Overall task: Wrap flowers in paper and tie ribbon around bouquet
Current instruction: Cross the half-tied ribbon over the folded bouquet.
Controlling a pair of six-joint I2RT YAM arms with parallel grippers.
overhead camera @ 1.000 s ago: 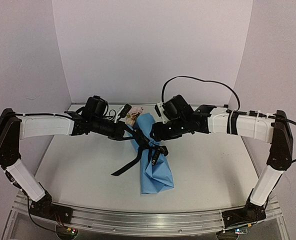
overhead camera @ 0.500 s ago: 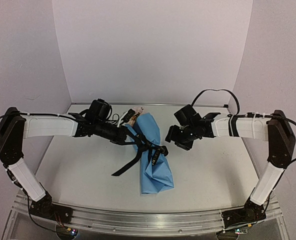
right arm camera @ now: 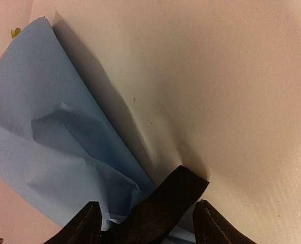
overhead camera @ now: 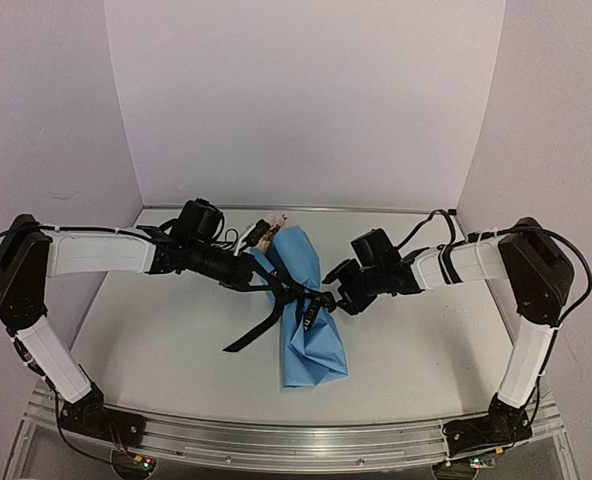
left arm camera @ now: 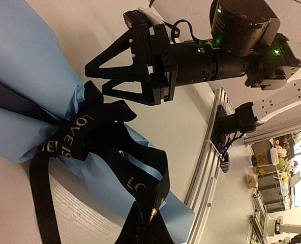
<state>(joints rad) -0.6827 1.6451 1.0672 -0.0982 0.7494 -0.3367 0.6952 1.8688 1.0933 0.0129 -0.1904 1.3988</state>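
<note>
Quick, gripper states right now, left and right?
Left gripper: closed, apparently pinching the ribbon.
Right gripper: open, jaws apart on either side of a ribbon loop, not clamped.

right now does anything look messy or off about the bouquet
The ribbon knot on the bouquet looks untidy: its loops are uneven and bunched, and one long tail trails off it across the table on the left side. The flowers barely peek out at the far end.

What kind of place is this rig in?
Probably a lab recording booth: plain white walls boxing in a white table, an aluminium mounting rail along its near edge, and shelf clutter beyond it.
</note>
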